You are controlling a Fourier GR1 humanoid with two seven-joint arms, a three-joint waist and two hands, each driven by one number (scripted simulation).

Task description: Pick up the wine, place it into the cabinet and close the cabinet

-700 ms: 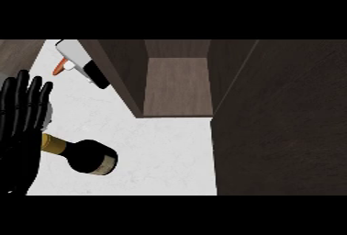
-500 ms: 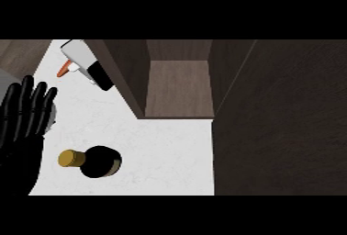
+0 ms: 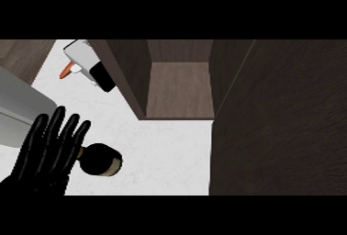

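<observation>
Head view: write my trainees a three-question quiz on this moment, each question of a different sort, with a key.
1. True or false: the wine is already inside the cabinet.
2. Which hand shows? A) left B) right C) both
3. Fill in: the cabinet stands ____.

Key
1. False; the bottle stands on the counter, in front of the cabinet.
2. A; the left hand is beside the wine, fingers straight.
3. Open; its inside floor is bare.
</observation>
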